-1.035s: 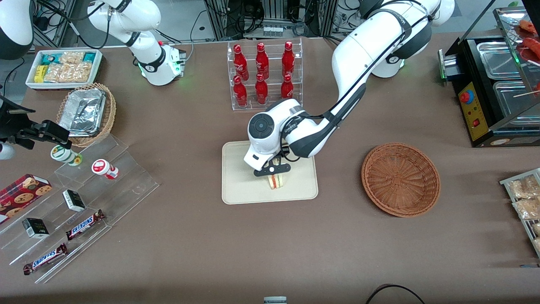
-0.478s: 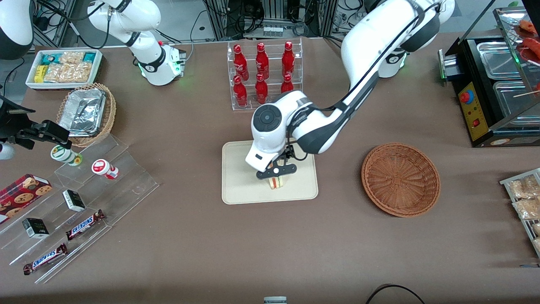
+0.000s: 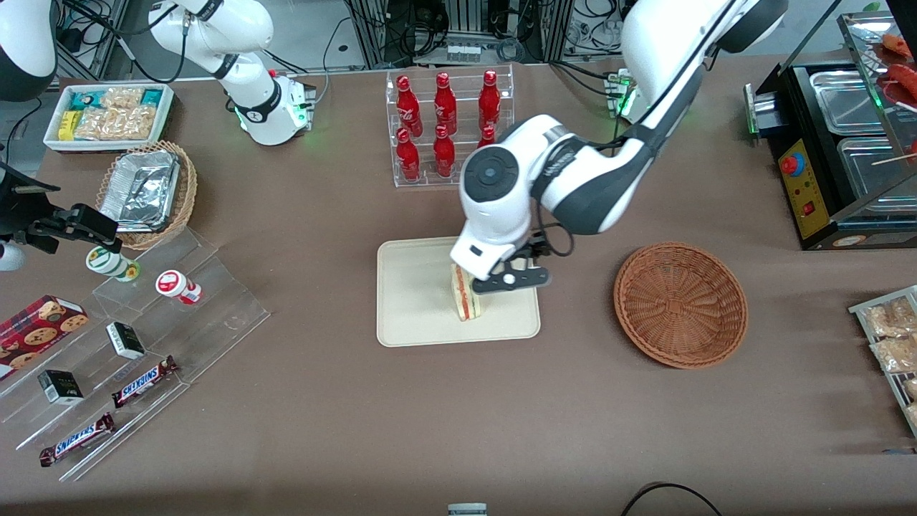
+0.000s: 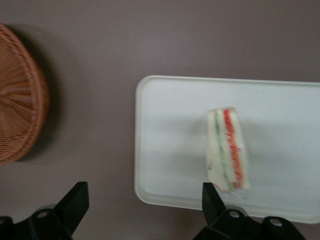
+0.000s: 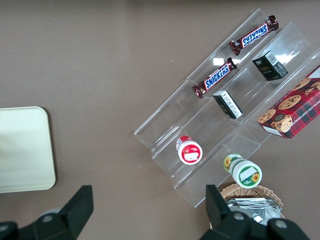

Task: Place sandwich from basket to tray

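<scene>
The gripper [image 3: 511,280] hangs above the edge of the tray [image 3: 412,301] that faces the basket [image 3: 680,304], its fingers [image 4: 75,200] spread wide apart with nothing between them. The sandwich [image 3: 464,294] rests on the tray below the gripper, just beside it toward the parked arm's end of the table, untouched by either finger. In the wrist view the sandwich [image 4: 227,149] lies on the tray [image 4: 170,150] with its red and green cut edge showing, near one fingertip [image 4: 212,195]. The basket [image 4: 20,120] sits on the table toward the working arm's end, well apart from the gripper and the tray.
</scene>
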